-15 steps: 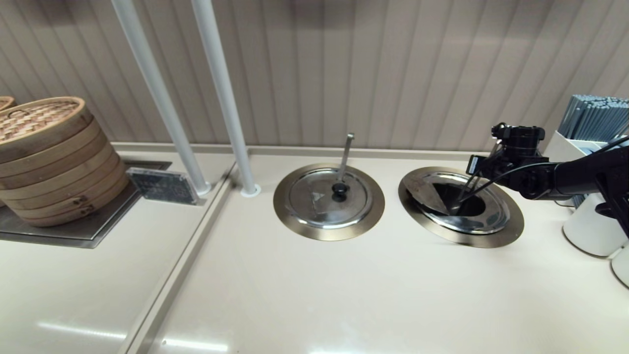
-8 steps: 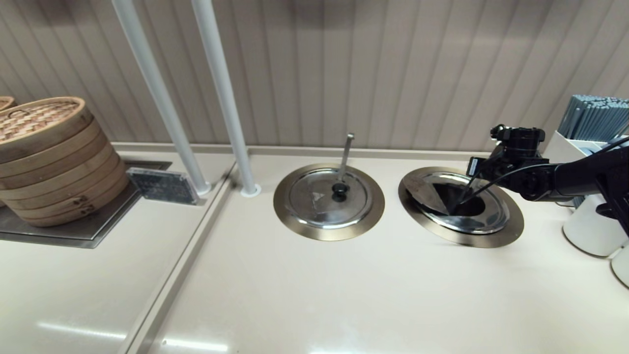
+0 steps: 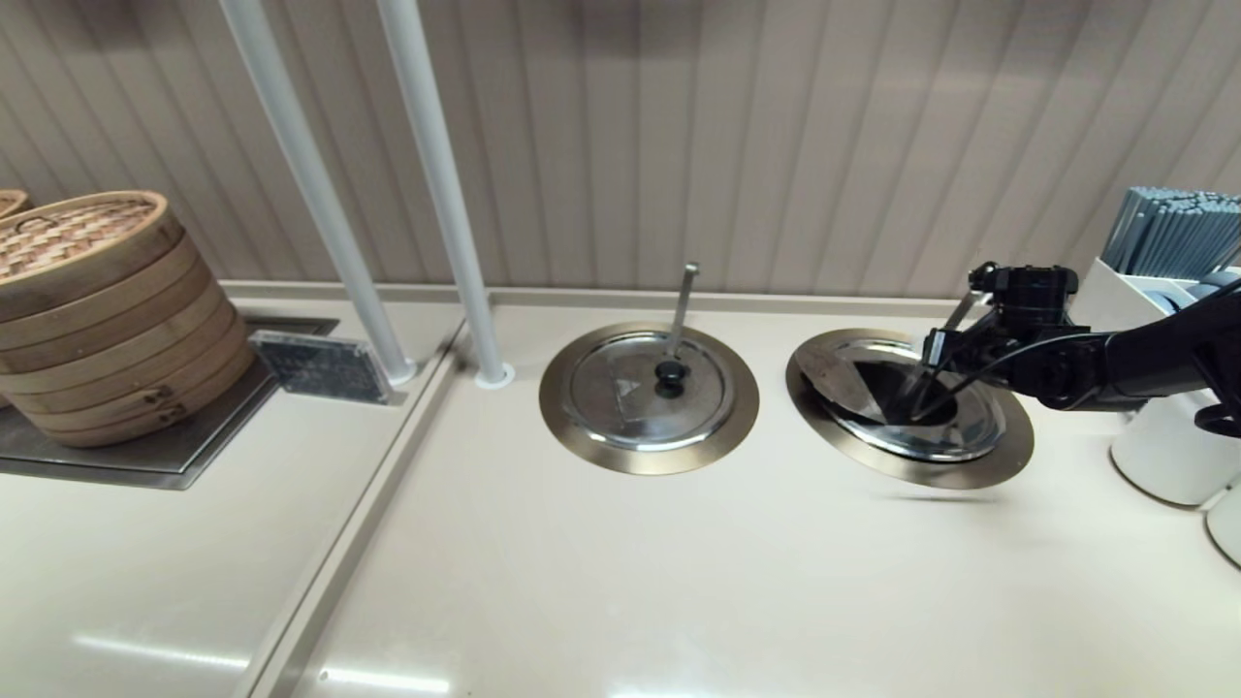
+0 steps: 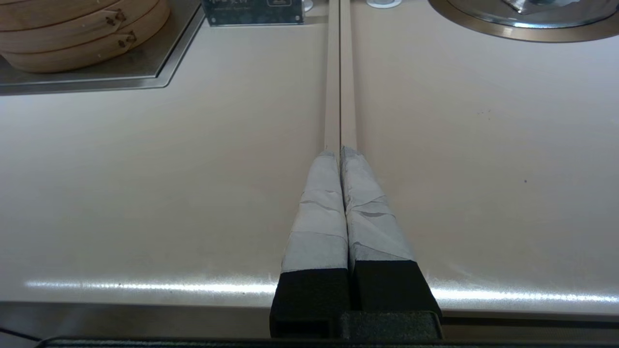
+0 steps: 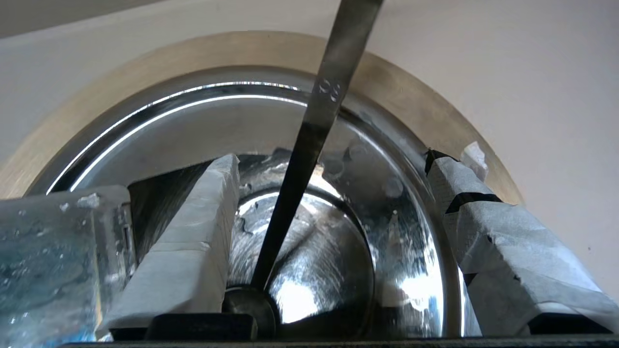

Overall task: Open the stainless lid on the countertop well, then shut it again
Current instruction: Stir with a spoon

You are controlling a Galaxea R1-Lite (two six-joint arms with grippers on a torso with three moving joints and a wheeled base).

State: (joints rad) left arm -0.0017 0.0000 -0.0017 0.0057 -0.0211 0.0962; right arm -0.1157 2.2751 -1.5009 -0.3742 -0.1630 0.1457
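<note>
The countertop well (image 3: 1008, 460) on the right has a wide brushed ring. On it the stainless lid (image 3: 955, 431) has its folding section (image 3: 836, 376) tipped up at the left, which leaves a dark wedge open. The slanted ladle handle (image 3: 958, 312) rises from the hole. My right gripper (image 3: 916, 393) hangs over the opening, open. In the right wrist view its fingers (image 5: 193, 232) stand on either side of the ladle handle (image 5: 324, 96) without touching it, above the well's ring (image 5: 411, 96). The lid's knob is hidden. My left gripper (image 4: 340, 151) is shut and empty, low over the counter's near edge.
The twin lid (image 3: 630, 397) with an upright ladle handle lies closed at centre. Two white poles (image 3: 446, 194) stand behind it to the left. Bamboo steamers (image 3: 97, 310) and a dark placard (image 3: 320, 365) are far left. White containers (image 3: 1163, 456) crowd the right arm's side.
My right gripper and forearm have sunk a little toward the well, and the ladle handle now shows beside the wrist. The folded section stays up. The left arm has not moved.
</note>
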